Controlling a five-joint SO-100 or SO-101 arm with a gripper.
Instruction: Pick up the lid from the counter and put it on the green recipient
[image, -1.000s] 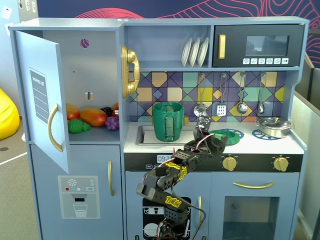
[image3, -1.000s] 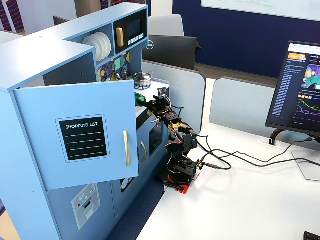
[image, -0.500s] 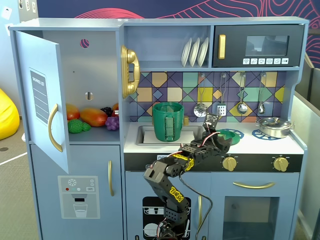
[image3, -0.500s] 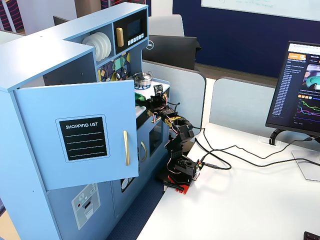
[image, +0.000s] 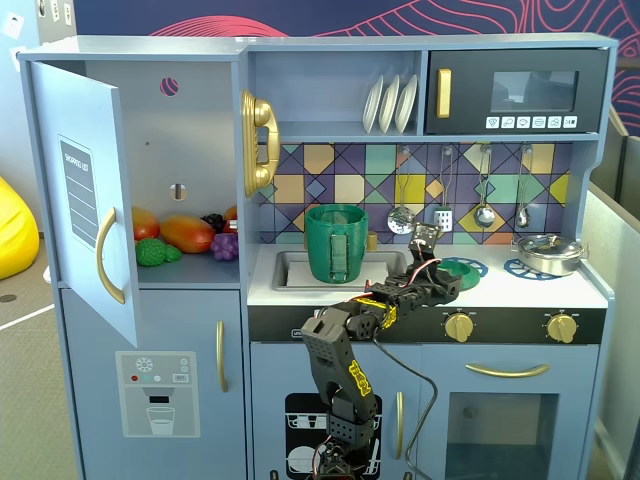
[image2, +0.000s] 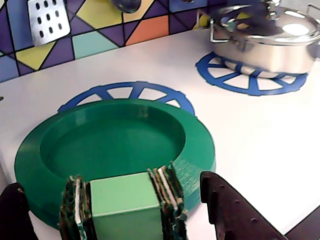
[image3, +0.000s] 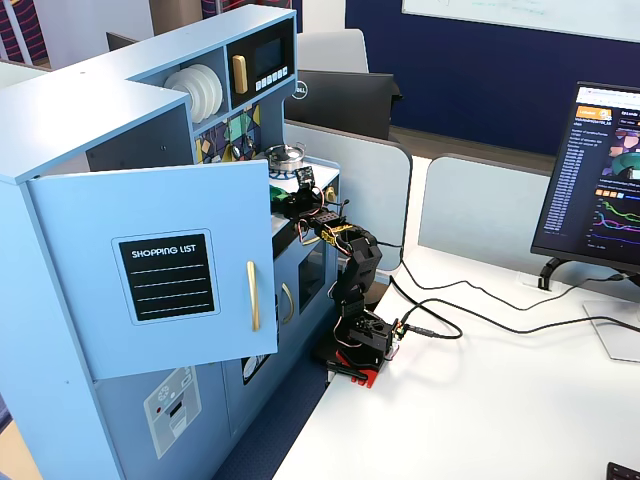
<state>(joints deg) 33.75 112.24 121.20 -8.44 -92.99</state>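
Observation:
The green lid (image2: 115, 137) lies flat on the white counter over a blue burner ring (image2: 125, 92), showing a broad rim and a sunken middle. Its square green knob (image2: 125, 202), with layered pads on both sides, sits at the near edge. My gripper (image2: 110, 182) is open, with a dark jaw on each side of the knob; the right jaw is close to the pads and the left one stands further off. In a fixed view the gripper (image: 440, 272) is at the lid (image: 466, 268), right of the tall green recipient (image: 337, 243), which stands in the sink.
A shiny silver pot (image2: 265, 40) sits on the second burner ring to the right (image: 548, 252). Utensils hang on the tiled back wall (image: 480, 200). The cupboard door (image: 85, 190) is open at the left, with toy fruit inside. The arm's base stands on a white desk (image3: 500, 400).

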